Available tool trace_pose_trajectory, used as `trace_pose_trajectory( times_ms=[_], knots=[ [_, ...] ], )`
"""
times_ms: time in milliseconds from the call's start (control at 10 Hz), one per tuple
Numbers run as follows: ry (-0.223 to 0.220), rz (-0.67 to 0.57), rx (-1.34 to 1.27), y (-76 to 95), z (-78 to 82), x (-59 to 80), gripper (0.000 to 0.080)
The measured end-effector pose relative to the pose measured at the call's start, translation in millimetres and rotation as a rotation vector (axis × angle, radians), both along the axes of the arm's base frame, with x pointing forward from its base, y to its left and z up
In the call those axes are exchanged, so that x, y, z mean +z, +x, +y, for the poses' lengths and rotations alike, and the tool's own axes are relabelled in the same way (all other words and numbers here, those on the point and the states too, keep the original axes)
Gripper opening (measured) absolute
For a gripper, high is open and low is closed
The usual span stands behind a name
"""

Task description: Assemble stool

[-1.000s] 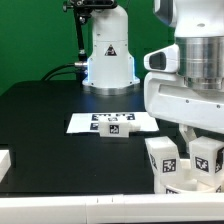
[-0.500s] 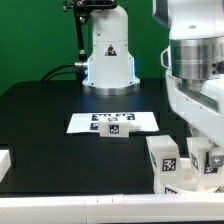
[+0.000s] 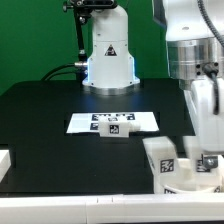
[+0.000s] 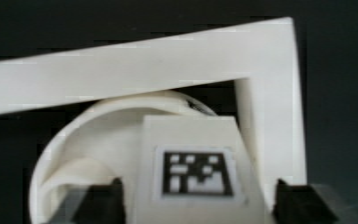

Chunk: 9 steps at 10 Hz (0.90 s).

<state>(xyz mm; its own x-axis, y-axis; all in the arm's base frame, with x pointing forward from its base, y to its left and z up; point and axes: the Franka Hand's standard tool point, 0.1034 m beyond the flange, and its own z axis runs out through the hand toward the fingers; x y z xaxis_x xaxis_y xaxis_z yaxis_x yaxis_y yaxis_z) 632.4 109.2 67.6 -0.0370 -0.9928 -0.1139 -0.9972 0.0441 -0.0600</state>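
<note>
In the wrist view a white stool leg point(image 4: 197, 165) with a black-and-white tag stands between my fingers. My gripper point(image 4: 199, 200) is closed on the leg, with one jaw on each side of it. The rounded white seat disc point(image 4: 96, 140) lies beside and behind that leg. In the exterior view my gripper point(image 3: 206, 155) is low over the group of white stool parts at the right front. Another tagged leg point(image 3: 165, 160) stands just to its left. The leg between the jaws is mostly hidden by the hand there.
The marker board point(image 3: 85, 123) lies mid-table with a small lone tagged block point(image 3: 115, 128) on it. A white corner wall point(image 4: 176, 65) frames the stool parts. White rails point(image 3: 5, 160) run along the table's front left. The robot base point(image 3: 108, 55) stands at the back.
The arm has turned in place over the stool parts. The hand now hides the right-hand leg that showed earlier.
</note>
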Motion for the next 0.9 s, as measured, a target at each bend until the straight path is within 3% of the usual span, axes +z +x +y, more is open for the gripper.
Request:
trace_pose_trajectory(
  times_ms=[100,200,300,700,900],
  knots=[
    [-0.001,-0.007,0.143,-0.6,2.0,7.4,0.0531],
    [0.0,-0.03,0.334,-0.6,4.2,21.8,0.0613],
    [-0.004,-0.056,0.474,-0.1,5.0,31.8,0.0638],
    [-0.031,-0.077,0.757,-2.1,5.8,32.2,0.0649],
    [-0.085,-0.113,1.146,0.4,1.6,35.3,0.0649]
  ],
)
